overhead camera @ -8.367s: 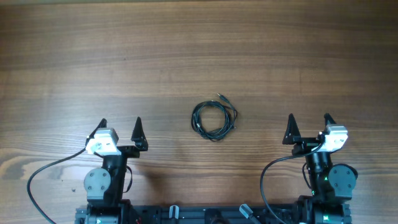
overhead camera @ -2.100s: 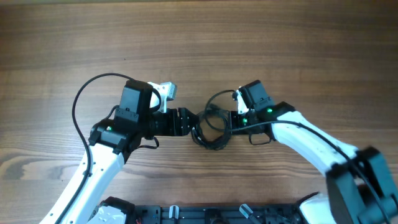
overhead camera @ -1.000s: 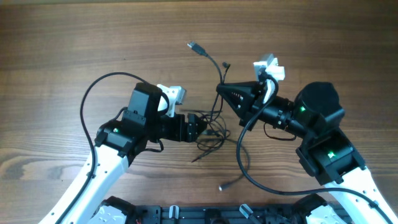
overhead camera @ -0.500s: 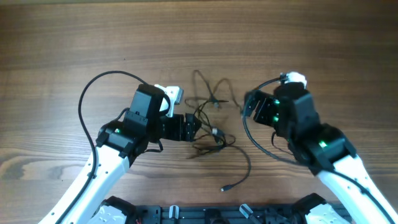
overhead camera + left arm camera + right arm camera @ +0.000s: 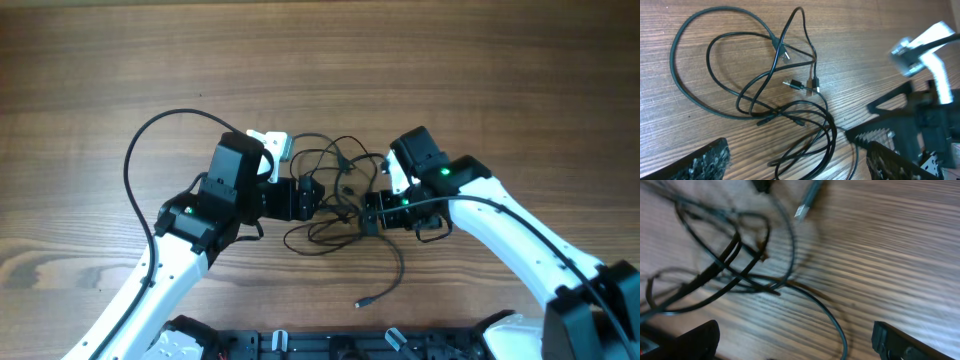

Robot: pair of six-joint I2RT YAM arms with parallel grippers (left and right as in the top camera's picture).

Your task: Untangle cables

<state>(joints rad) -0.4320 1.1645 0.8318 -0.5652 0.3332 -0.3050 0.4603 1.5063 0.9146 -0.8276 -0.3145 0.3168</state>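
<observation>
Between my left gripper (image 5: 318, 196) and right gripper (image 5: 370, 214), both with fingers spread, the cables (image 5: 340, 185) sprawl on the table (image 5: 500, 80) in loose loops, uncoiled but crossing; separating them remains

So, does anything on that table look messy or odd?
Only the cables: loose loops crossing each other in a heap, with one strand trailing off alone and ending in a small plug. Nothing looks damaged.
</observation>
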